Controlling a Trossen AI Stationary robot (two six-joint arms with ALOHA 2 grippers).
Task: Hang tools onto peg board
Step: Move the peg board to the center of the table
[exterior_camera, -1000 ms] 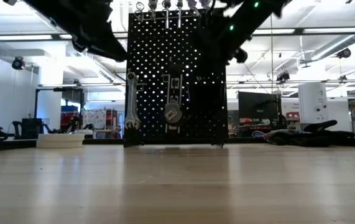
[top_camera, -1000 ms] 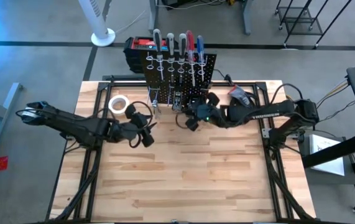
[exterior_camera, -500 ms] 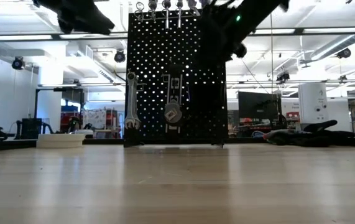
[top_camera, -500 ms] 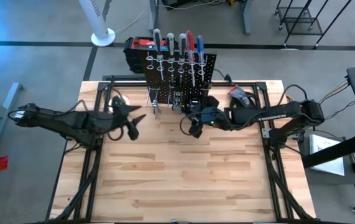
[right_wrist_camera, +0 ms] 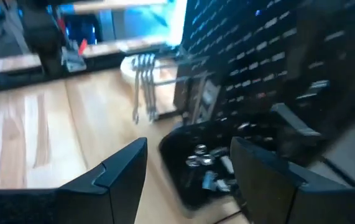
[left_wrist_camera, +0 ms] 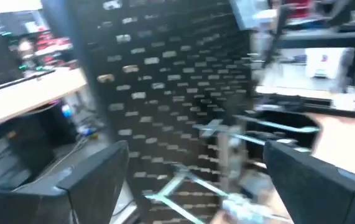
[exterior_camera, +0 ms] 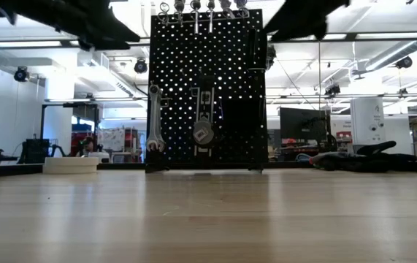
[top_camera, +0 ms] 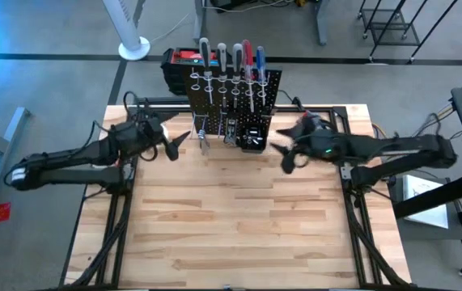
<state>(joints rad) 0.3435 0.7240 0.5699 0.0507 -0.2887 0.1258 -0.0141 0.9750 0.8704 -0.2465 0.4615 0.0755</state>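
Two open grippers (top_camera: 174, 139) (top_camera: 283, 153) — peg board (top_camera: 232, 101) between.

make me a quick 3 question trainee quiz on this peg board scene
1. True or false: the black perforated metal peg board stands at the far edge of the wooden table.
2. Which tool is nearer the small black bin on the board: A the left tool, B the right tool?
3. Fill in: in the low view, the long silver ______ hangs on the board's left side.

Key
1. True.
2. B. It hovers open just beside the bin, holding nothing; the left tool, also open and empty, is off the board's other side.
3. Wrench.
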